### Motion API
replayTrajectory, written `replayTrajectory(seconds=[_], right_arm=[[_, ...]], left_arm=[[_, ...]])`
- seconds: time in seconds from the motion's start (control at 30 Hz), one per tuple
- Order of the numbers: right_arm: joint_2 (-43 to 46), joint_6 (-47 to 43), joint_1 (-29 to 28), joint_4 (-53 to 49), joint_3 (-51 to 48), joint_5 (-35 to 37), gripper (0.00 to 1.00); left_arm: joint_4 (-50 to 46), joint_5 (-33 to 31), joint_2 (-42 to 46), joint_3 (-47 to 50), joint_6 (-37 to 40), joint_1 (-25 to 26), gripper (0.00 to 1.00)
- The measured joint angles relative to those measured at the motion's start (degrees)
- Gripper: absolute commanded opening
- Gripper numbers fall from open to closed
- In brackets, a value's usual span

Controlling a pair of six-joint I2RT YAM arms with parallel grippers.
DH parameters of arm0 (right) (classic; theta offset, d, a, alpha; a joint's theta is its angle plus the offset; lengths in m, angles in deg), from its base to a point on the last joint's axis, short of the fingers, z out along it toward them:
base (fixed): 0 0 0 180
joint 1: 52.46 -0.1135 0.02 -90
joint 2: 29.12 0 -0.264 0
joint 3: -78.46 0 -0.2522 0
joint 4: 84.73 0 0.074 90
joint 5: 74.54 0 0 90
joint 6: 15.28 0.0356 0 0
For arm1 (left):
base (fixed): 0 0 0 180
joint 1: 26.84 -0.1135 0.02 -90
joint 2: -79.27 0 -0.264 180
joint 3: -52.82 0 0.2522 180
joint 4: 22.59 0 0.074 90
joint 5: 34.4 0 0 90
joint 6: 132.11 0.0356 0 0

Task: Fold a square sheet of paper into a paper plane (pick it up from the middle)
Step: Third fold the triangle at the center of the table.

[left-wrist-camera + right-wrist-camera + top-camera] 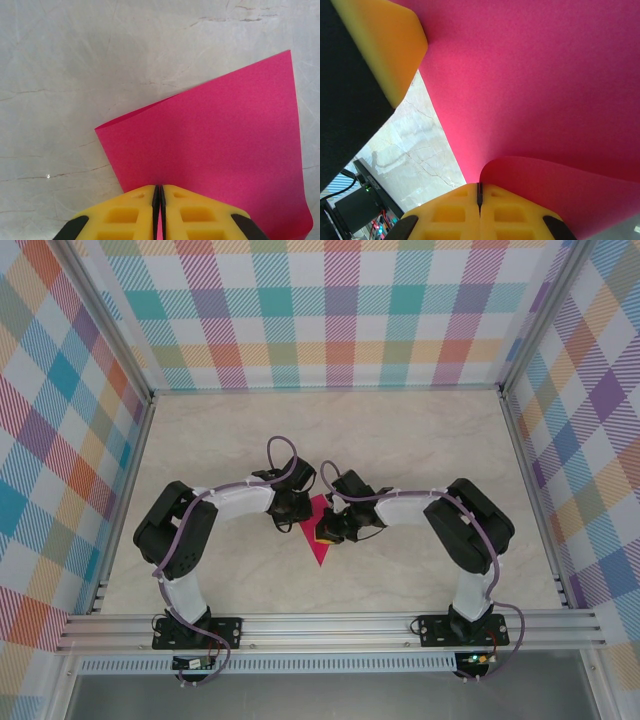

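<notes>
The square sheet of paper (319, 546), magenta pink, shows in the top view as a narrow downward-pointing triangle between my two wrists at the table's middle. My left gripper (296, 521) is shut on it. In the left wrist view the yellow jaws (159, 191) meet with a sliver of pink between them, and the paper (215, 140) spreads ahead over the table. My right gripper (325, 533) is shut on the sheet too. In the right wrist view a curled flap of paper (545, 75) rises from its closed jaws (480, 187). A left fingertip (387, 45) shows at the upper left there.
The marble-patterned table (400, 440) is boxed in by checked walls (330, 310) at the back and on both sides. An aluminium rail (330, 625) carrying both arm bases runs along the near edge. Both elbows bulge outward, left (175, 530) and right (470, 525).
</notes>
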Motion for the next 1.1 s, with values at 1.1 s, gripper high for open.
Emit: replayTrajectory(seconds=[1.1], right_arm=[[-1.57,-0.92,-0.07,0.22,1.16,-0.52,0.05]], left_arm=[[0.02,0.02,-0.02,0.02,0.0,0.0,0.12]])
